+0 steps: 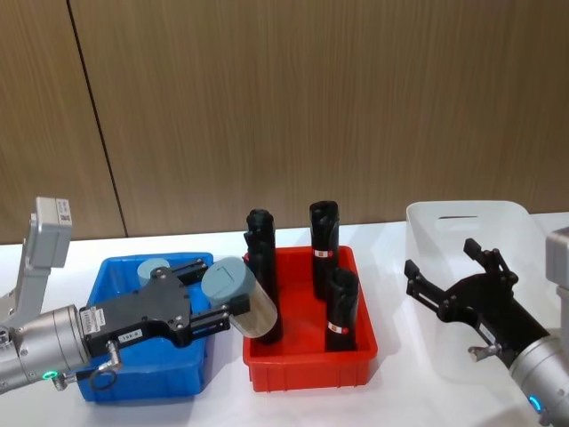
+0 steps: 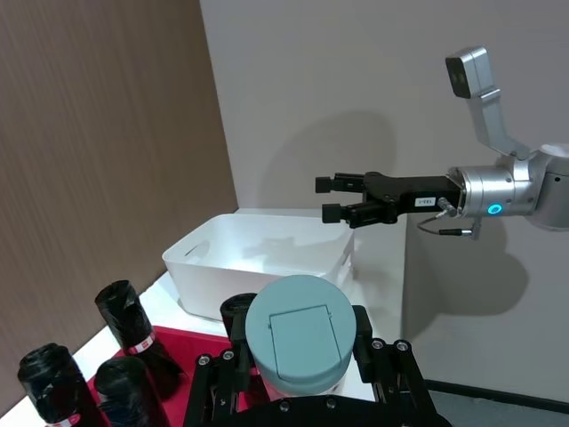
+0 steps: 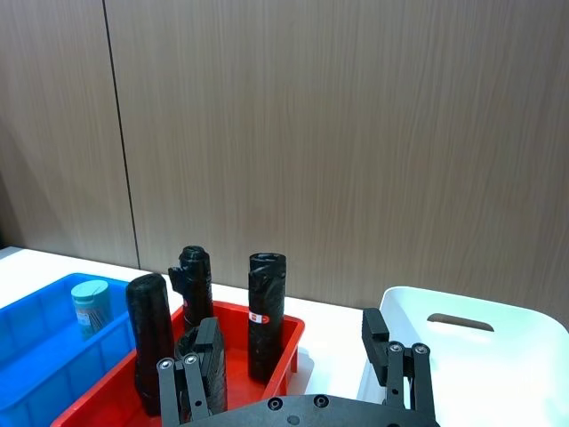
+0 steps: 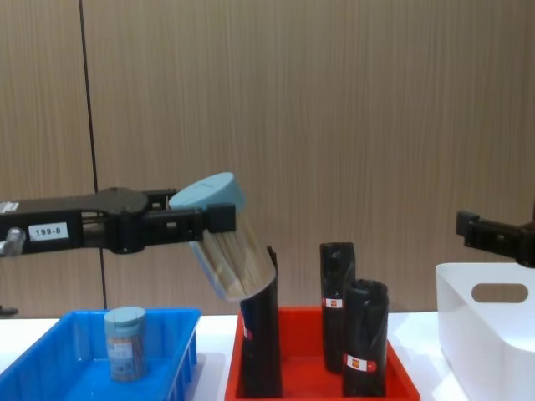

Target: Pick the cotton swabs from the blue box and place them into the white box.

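Fingers [image 1: 209,320] of the left gripper [image 1: 222,290] clamped a tilted cotton swabs jar [image 1: 252,311] above the edge of the blue box [image 1: 142,384]; the right gripper [image 1: 440,258] hung spread over the white box [image 1: 462,212].

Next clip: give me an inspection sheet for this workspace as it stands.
Surface: white table, three bins in a row.
Job's things: held jar of cotton swabs, tilted in the left gripper; second jar upright in the blue box; white box looks empty.
Clutter: red bin holding black rolls.
Grippers: left shut on the held jar, above the red bin's left edge; right gripper open, above the white box.
Cables: wire loop at left wrist.
Surroundings: wood-panel wall.
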Controlling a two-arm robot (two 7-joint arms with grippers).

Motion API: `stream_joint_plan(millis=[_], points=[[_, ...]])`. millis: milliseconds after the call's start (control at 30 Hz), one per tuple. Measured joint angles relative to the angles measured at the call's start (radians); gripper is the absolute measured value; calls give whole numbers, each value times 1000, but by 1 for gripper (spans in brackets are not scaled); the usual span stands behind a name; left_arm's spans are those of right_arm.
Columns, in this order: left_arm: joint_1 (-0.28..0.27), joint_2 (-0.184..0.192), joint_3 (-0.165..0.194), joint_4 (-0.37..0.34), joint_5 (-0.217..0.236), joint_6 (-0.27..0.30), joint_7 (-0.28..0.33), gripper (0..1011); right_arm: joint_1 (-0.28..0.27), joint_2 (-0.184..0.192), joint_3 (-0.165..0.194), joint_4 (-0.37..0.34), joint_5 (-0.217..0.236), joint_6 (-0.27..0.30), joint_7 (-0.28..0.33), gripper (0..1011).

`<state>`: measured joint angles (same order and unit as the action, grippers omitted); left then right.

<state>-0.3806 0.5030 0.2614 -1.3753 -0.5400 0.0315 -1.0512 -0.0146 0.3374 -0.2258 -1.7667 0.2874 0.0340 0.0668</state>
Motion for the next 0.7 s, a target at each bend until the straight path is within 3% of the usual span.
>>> stream_joint_plan(millis=[700], points=[[-4, -1, 14, 4, 9, 3, -26, 660, -2, 4, 1, -5, -1, -2, 21, 1002]])
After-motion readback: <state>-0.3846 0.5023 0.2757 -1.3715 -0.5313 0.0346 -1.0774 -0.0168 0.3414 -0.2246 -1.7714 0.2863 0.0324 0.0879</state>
